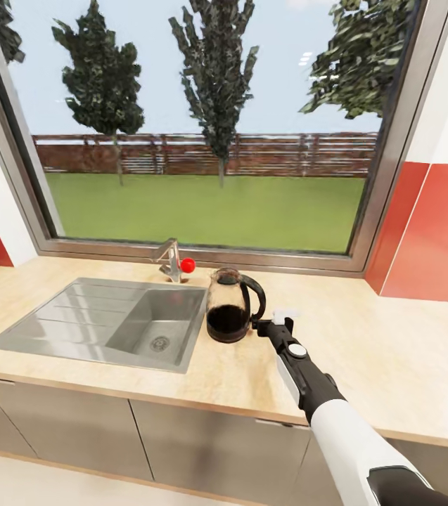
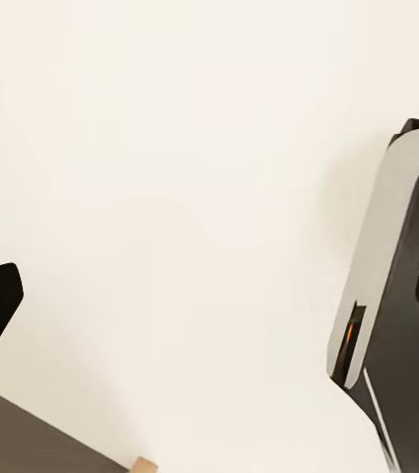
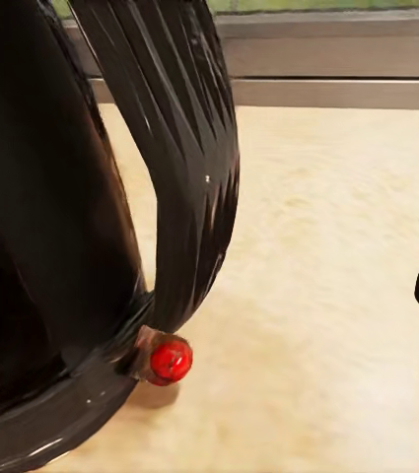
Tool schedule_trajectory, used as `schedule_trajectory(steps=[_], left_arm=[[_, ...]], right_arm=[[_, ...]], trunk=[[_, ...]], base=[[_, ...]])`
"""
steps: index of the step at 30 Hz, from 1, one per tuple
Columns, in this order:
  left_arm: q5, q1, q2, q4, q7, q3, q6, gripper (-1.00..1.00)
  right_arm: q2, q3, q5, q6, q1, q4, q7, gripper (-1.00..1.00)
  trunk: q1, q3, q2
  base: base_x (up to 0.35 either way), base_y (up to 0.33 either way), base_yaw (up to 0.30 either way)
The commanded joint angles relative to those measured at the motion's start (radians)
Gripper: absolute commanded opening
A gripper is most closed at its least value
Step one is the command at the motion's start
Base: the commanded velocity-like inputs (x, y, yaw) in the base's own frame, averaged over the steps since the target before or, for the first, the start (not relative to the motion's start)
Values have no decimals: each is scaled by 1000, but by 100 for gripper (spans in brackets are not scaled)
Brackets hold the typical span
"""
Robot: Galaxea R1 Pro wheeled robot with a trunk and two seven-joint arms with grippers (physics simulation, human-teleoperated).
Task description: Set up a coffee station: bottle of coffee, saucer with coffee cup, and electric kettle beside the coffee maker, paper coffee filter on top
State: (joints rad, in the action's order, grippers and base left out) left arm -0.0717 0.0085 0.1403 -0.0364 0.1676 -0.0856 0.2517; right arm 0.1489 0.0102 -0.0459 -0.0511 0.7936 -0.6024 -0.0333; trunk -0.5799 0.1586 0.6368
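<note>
Here the right arm reaches out, fingers touching the kettle handle.

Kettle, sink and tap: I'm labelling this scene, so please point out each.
Dark glass electric kettle [image 1: 227,323], head view, on its dark lower body.
Steel kitchen sink [image 1: 65,320], head view, on its flat drainer.
Metal tap with red knob [image 1: 170,260], head view, on its spout.

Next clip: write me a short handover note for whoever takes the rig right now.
Right gripper: at the black handle of the glass electric kettle with dark base; open or shut unclear.
Left gripper: state cannot be told.
Kettle stands upright on the beige countertop, right beside the steel sink.
Done: nothing confirmed.
Left: place kettle by the coffee maker; bottle, filter, saucer and cup remain.
</note>
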Motion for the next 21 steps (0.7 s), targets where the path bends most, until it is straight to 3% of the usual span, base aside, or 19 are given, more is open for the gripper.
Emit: schedule_trajectory(steps=[1,21], left_arm=[[-5,1,0,-2,-2,-6,2,100],[-5,1,-1,-2,-3,-6,3,100]], right_arm=[[0,1,-5,-3,1,1,-4,100],[0,4,-5,-4,1,1,-30,100]], trunk=[[0,1,1],[0,1,1]], base=[[27,0,0],[11,0,0]])
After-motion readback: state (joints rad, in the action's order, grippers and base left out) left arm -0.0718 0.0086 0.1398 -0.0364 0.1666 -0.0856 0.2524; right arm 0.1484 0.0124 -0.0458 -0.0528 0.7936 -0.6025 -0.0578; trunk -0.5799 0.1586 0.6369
